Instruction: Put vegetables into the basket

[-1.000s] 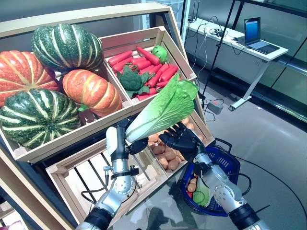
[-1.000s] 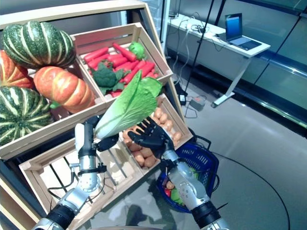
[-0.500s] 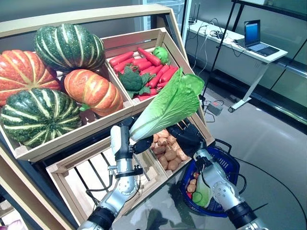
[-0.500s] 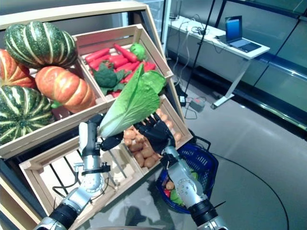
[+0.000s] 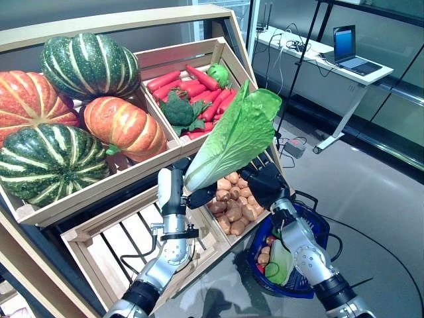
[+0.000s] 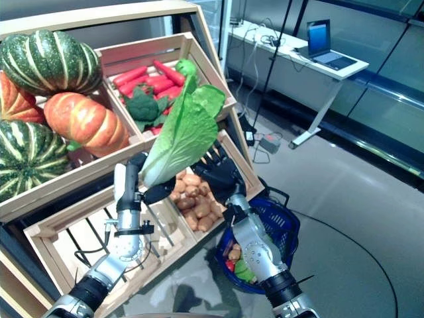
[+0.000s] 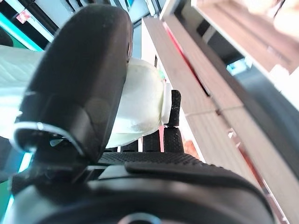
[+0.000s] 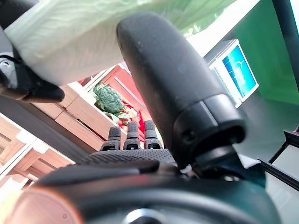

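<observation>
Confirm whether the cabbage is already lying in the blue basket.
No, the cabbage is gripped at its white base by the left hand, above the potato crate, not in the blue basket.

1. A mock grocery stall in a lab or office: slanted wooden crates (image 5: 218, 50) of pumpkins (image 5: 126, 126), carrots (image 5: 192, 86) and potatoes (image 5: 232, 205).
2. Behind, a desk (image 5: 331, 63) carries a laptop (image 5: 351, 46) and cables, by glass walls.

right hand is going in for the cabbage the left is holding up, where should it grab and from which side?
Probably the pale, firm stalk end of the cabbage, just above where the left hand pinches its base. The leafy green top fans out loose and would likely crumple. The cabbage tilts up toward the robot's right, over the potatoes, so the open right hand should come from the right, slightly underneath, and wrap the stalk.
</observation>
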